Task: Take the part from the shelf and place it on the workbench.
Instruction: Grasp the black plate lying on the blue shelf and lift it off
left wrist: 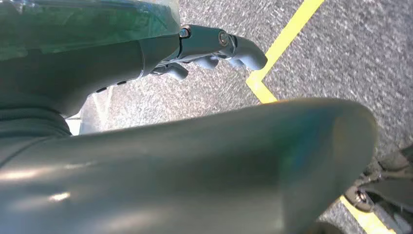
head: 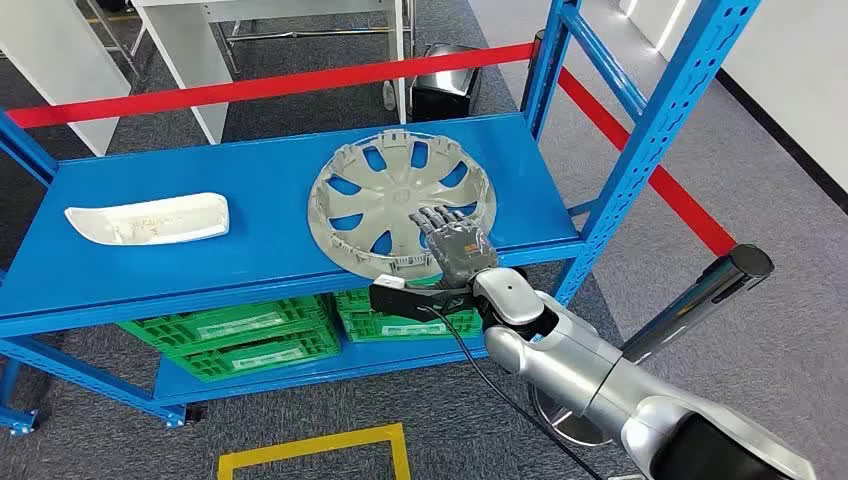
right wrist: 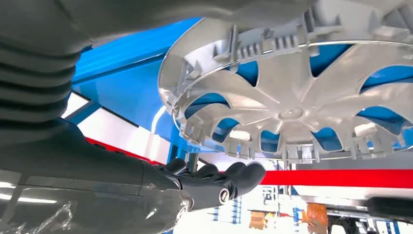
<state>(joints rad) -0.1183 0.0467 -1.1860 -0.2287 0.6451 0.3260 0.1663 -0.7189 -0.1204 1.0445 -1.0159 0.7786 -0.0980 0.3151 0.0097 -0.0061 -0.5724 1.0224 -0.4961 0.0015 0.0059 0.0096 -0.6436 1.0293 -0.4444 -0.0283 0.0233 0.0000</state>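
Two parts lie on the blue metal shelf deck: a round silver-grey plastic hubcap with curved spokes near the middle, hollow side up, and a long white moulded plastic trim piece well apart from it at nine o'clock. The hubcap sits flat on the deck, its rim at six o'clock close to the front edge of the shelf.

At the hubcap's five o'clock, the right hand lies over the rim with its dark fingers stretched out flat and spread toward twelve o'clock, above the spokes. In the right wrist view the fingers are extended side by side with a gap between them and the hubcap, holding nothing.

On the lower shelf, at six o'clock from the hubcap, stand green plastic crates. A red barrier tape runs behind the rack.

Hanging over grey floor with a yellow line, the left hand has its fingers curled slightly, and nothing shows in them; whether it is properly closed I cannot tell.
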